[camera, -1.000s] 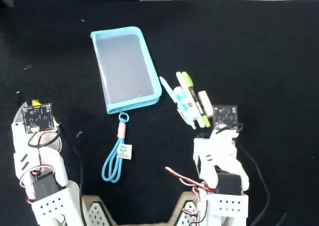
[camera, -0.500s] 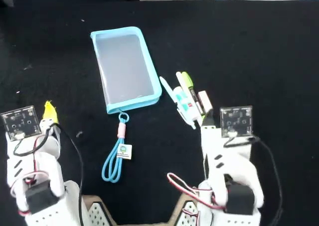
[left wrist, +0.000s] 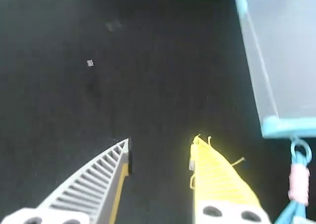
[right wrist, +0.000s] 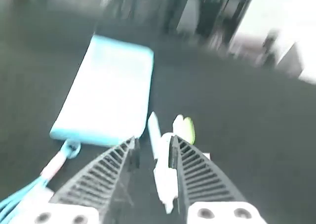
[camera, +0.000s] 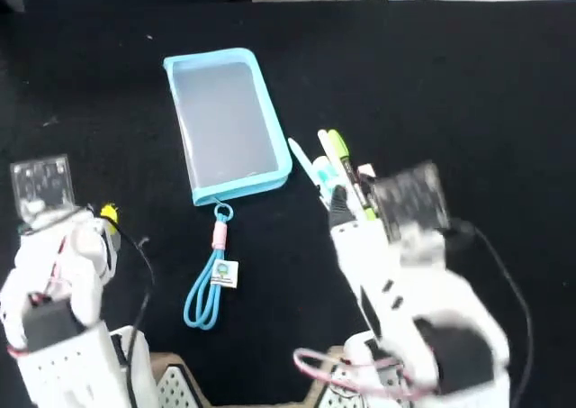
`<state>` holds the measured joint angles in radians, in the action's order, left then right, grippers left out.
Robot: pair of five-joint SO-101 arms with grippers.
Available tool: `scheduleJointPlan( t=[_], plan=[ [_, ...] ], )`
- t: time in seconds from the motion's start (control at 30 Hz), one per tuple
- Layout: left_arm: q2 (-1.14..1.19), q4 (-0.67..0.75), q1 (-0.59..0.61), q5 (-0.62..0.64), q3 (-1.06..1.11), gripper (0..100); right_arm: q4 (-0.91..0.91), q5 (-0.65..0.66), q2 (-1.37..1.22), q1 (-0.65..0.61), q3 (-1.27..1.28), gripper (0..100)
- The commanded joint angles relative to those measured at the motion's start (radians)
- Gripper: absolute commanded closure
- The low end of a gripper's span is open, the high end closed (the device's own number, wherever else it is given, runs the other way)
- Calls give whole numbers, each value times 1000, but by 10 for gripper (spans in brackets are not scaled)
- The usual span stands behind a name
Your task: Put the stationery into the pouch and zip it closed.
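Hovering right over the stationery [camera: 340, 176], the right hand [right wrist: 152, 147] shows a narrow gap framing a white pen [right wrist: 153, 127]; the left hand [left wrist: 160, 142] gapes wider above the tabletop [camera: 450, 84], pouch [camera: 225, 124] ahead and aside.

Your left gripper [left wrist: 160, 142] hangs over the black table [left wrist: 148, 61] with its jaws parted and bare cloth showing between them. One finger is ribbed grey [left wrist: 94, 182], the other yellow [left wrist: 217, 179]. Beyond the yellow finger you see a corner of the pouch [left wrist: 281, 51], with a light blue rim around a translucent face, lying flat and apart from the gripper. From that corner hang a ring [left wrist: 300, 150], a pink bead [left wrist: 297, 182] and a blue cord [left wrist: 289, 214]. A few pale specks [left wrist: 89, 63] dot the table farther out.
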<state>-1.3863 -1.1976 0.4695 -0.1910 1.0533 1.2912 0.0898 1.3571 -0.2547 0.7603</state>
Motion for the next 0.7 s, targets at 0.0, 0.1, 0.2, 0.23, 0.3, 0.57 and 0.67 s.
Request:
scheduleJointPlan(
  t=[0.0, 0.1, 0.2, 0.23, 0.3, 0.57, 0.67],
  plan=[
    [230, -11, -24, -12, -124, 798, 23, -29, -248, -44, -110, 893],
    [315, -5, -61, -12, -131, 798, -83, -31, -331, -89, -81, 893],
    [365, 40, -107, -12, -111, 798, -213, -55, -418, -163, 12, 893],
    [374, 64, -116, -12, -99, 798, -255, -86, -450, -193, 44, 892],
    [384, 133, -125, -12, -56, 795, -347, -164, -510, -250, 104, 892],
    [393, 278, -127, 54, 36, 793, -704, -353, -760, -399, 216, 892],
    [394, 287, -133, 127, -5, 787, -726, -354, -872, -422, 157, 892]
  ],
)
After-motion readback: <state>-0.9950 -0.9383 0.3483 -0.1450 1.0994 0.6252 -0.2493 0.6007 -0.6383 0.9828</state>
